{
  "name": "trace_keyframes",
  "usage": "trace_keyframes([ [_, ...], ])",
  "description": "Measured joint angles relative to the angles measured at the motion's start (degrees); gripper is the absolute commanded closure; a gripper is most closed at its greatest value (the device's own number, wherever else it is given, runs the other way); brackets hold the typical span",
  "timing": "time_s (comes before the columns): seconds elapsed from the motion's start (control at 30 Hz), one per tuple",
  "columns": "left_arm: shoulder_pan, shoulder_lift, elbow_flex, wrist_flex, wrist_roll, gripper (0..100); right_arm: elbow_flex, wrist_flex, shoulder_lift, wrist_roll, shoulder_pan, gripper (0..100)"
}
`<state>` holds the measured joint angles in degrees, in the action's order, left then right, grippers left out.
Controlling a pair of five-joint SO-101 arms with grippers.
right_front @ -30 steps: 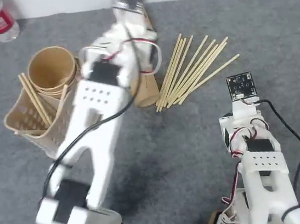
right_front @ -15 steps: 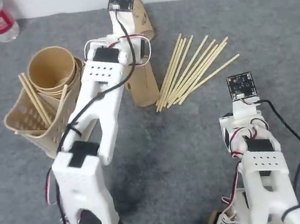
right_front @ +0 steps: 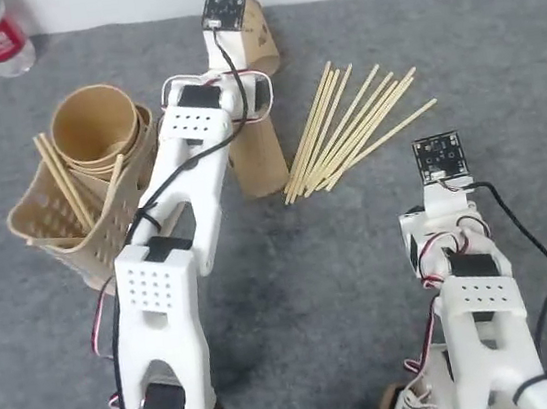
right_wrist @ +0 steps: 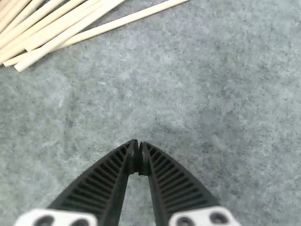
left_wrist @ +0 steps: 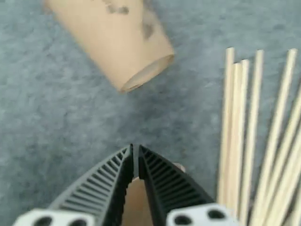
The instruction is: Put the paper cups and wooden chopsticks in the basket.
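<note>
1. High view: the basket [right_front: 39, 223] sits at the table's left and already holds stacked cups [right_front: 92, 127] and binned chopsticks [right_front: 61, 182].
   - Two cups are out. The near cup [right_front: 260, 166] lies on its side under the left arm [right_front: 193, 165], and the far cup [right_front: 262, 43] is beyond it at the table's back edge.
   - Loose chopsticks [right_front: 354, 128] are fanned just beside the near cup. The right arm [right_front: 471, 289] is well apart from the cups.
   - Risk: the left arm runs close past the basket, which looks light. A carry-over swing could clip the rim or the stack and tip it.

2. Left wrist view: the left gripper [left_wrist: 134, 151] has its jaws closed to a sliver with nothing between the tips. Tan from the near cup [left_wrist: 135, 205] shows under them. The far cup [left_wrist: 113, 42] is ahead, also on its side.
   - Risk: going down with the jaws shut only shoves a cup. Cups on their sides roll, and the near cup would likely roll into the loose chopsticks [left_wrist: 254, 141] and scatter them.
   - The jaws need to open wide first. Squeezing across the thin paper wall could crush the cup or squirt it out.

3. Right wrist view: the right gripper [right_wrist: 138, 156] is closed and empty over the bare grey mat [right_wrist: 225, 94], with the ends of the loose chopsticks [right_wrist: 70, 26] near.
   - Risk: the sticks lie flat and bunched, so a pinch may slip or drag neighbouring sticks.
   - If both arms work that area together, a collision is plausible.
</note>
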<state>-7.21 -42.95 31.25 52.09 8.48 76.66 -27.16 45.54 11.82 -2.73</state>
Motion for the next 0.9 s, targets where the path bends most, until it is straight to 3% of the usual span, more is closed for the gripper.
trace_keyframes([
  [0.27, 0.8, -1.4, 11.6, 18.8, -0.8, 99, 0.0, 0.0, 0.0, 0.0, 0.5, 99.1],
  [0.57, -6.5, -1.6, 19.4, 44.2, -9.0, 99, 0.0, 0.0, 0.0, 0.0, 1.5, 99.1],
  [0.7, -6.3, -1.4, 17.2, 46.6, -9.0, 99, 0.1, 0.0, 0.0, 0.0, 1.7, 99.1],
  [0.9, -4.9, 7.2, 2.5, 46.9, -12.3, 99, 0.5, 0.0, 0.0, 0.0, 1.5, 99.1],
])
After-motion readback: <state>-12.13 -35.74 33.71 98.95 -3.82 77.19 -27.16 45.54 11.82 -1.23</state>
